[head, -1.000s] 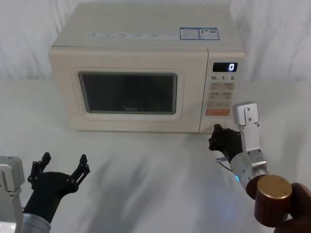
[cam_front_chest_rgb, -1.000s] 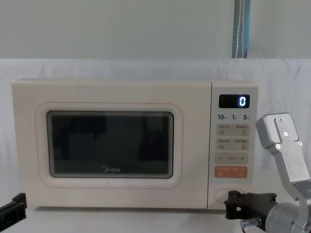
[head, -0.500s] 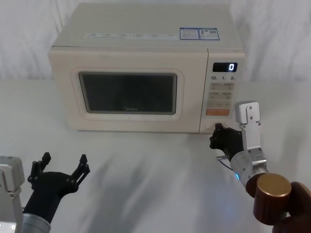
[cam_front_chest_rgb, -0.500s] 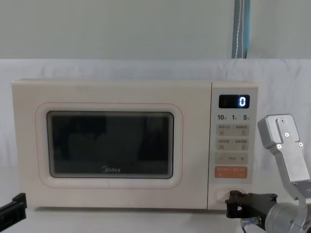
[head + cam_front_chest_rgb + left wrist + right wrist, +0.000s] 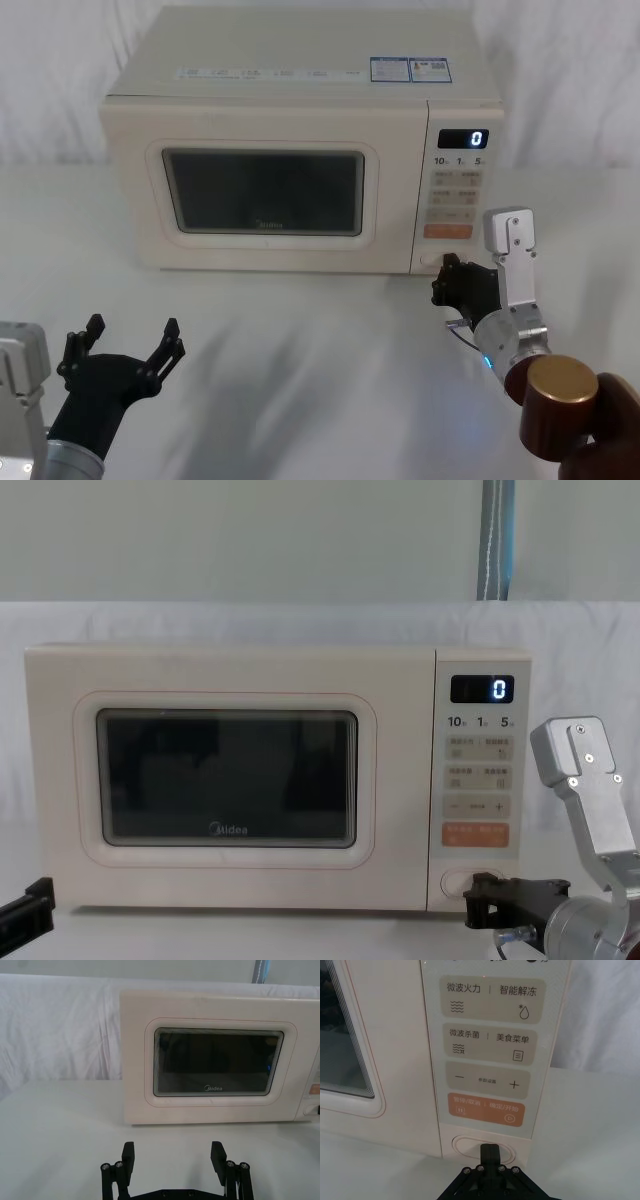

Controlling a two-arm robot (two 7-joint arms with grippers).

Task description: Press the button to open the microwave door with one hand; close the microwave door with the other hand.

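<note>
So far nothing is complete: the microwave door point(image 5: 262, 192) sits flush and shut. Right gripper point(image 5: 489, 1152) is clenched to a single point, its tip at the button point(image 5: 470, 1146), directly ahead of it under the orange key point(image 5: 485, 1109); contact looks likely, though a full press cannot be confirmed. Left gripper point(image 5: 173, 1155) hangs released, fingers spread, well short of the door straight ahead of it. Remaining, by my reading: finish the press, door pops open, then left closes it

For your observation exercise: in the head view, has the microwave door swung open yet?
No: the microwave door sits flush with the control panel, while the right tool is at the button.
</note>
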